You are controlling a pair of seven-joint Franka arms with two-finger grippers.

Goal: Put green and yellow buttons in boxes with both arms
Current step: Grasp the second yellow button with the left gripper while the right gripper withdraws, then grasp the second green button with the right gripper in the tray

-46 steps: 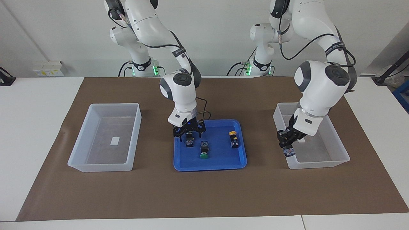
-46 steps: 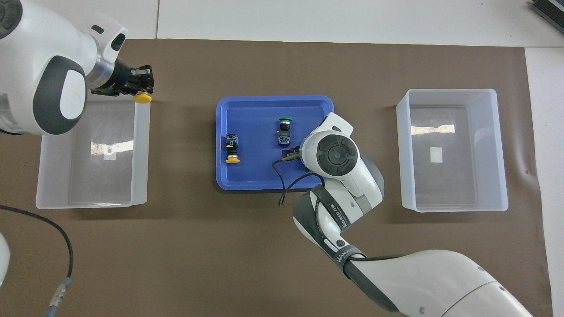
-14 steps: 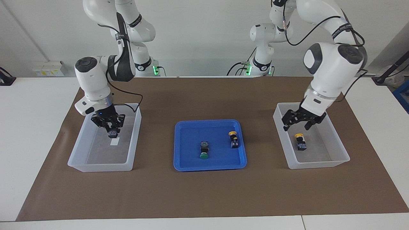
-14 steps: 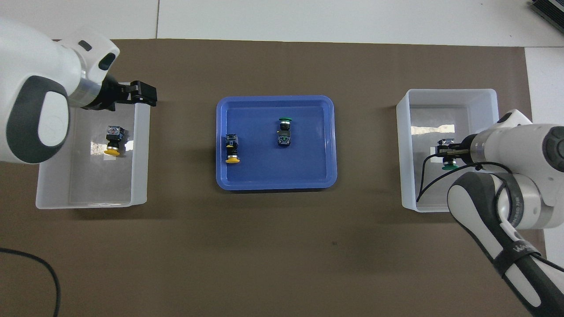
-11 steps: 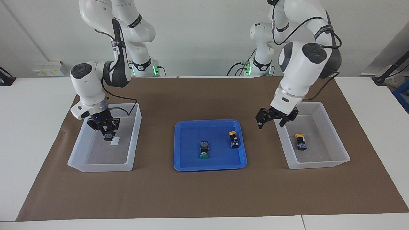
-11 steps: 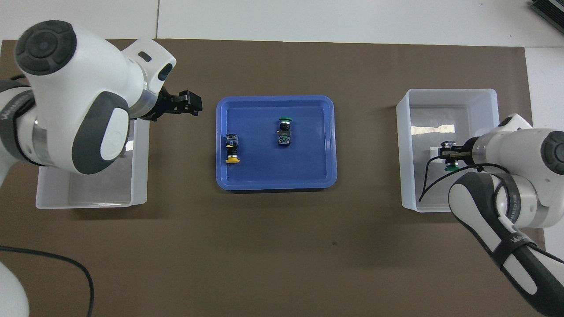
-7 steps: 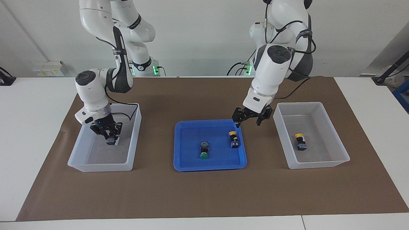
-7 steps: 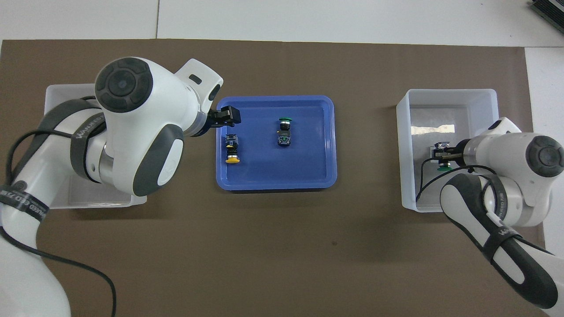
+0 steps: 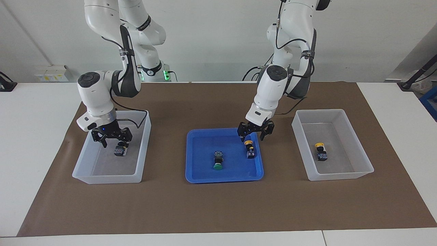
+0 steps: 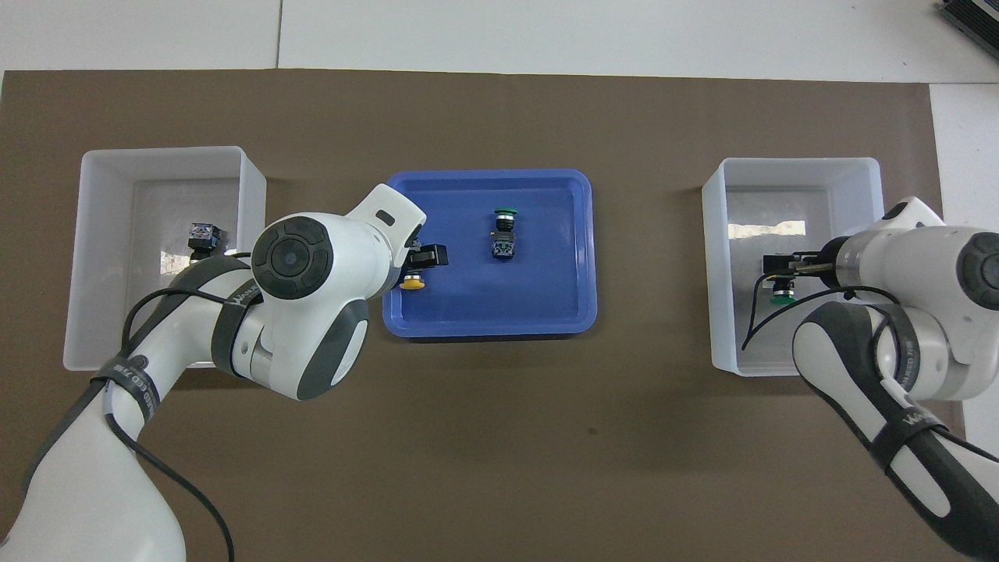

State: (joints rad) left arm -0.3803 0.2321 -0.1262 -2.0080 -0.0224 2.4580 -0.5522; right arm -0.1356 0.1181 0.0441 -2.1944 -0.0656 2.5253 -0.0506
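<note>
My right gripper (image 9: pixel 112 138) is open just above a green button (image 9: pixel 119 149) that lies in the box (image 9: pixel 106 178) at the right arm's end of the table. In the overhead view this gripper (image 10: pixel 780 273) partly covers that button (image 10: pixel 780 296). My left gripper (image 9: pixel 255 132) is open and low over a yellow button (image 9: pixel 249 147) in the blue tray (image 9: pixel 223 179); only its yellow cap (image 10: pixel 412 284) shows from above. A second green button (image 9: pixel 217 160) lies in the tray. A second yellow button (image 9: pixel 320 152) lies in the other box (image 9: pixel 338 176).
The blue tray (image 10: pixel 546 289) sits mid-table between the two boxes (image 10: pixel 168 153) (image 10: pixel 788 164), all on a brown mat (image 9: pixel 218 205). The left arm's elbow hangs over part of the box at its end.
The right gripper lowered the green button into its box and opened off it. The left gripper, empty after leaving a yellow button in its box, swung over the tray's yellow button.
</note>
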